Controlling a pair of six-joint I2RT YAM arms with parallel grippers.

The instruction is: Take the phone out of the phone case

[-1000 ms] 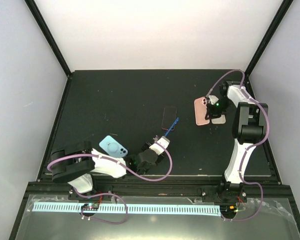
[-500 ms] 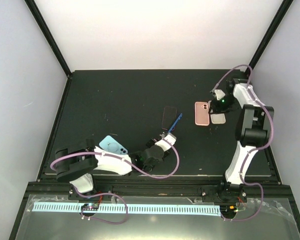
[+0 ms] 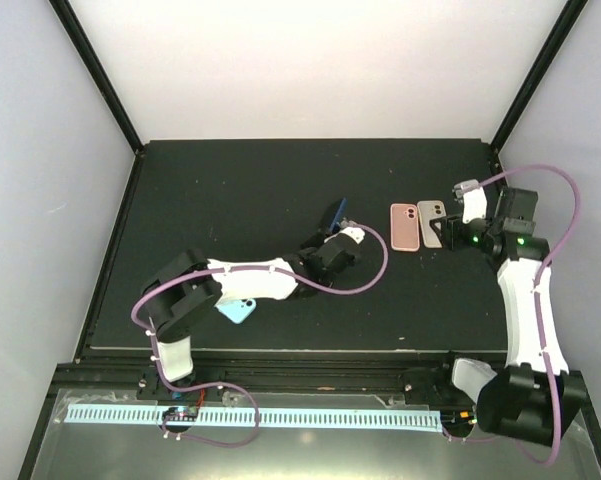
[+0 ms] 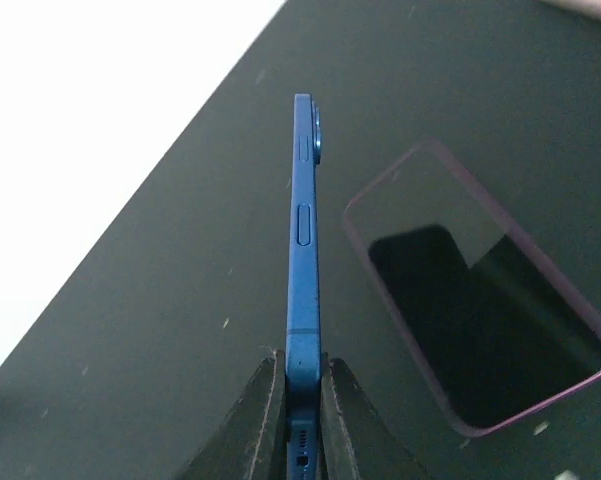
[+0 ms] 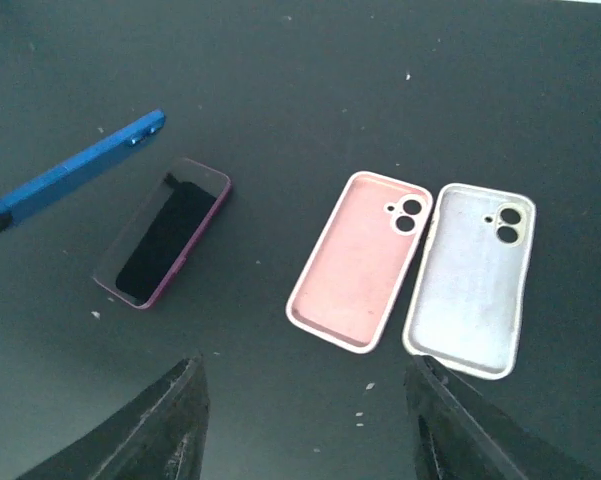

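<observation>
At the far left, the pale blue soft phone case (image 3: pixel 238 311) is lying flat on the black table (image 3: pixel 230 190), partly under the left forearm. That arm is stretching low and long across the table toward the middle. The left gripper (image 4: pixel 303 370) is clenching the bottom end of the slim dark-blue phone (image 4: pixel 302 250) and holding it edge-up, clear of the surface. So the phone appears to be out of its case and heading for set-down.

Just right of it, a flat dark-screened phone with a purple rim (image 4: pixel 480 300) is lying face up. Lowering well probably means tipping the blue phone flat onto bare table beside that one, not onto it, and letting go only once it is resting.

Further right, a pink rounded case (image 5: pixel 355 265) and a pale grey one (image 5: pixel 470 280) are lying side by side, hollow sides up. The right gripper (image 5: pixel 305 370) is hanging above them, released and grasping nothing, with its arm standing tall and its wrist tilting down.
</observation>
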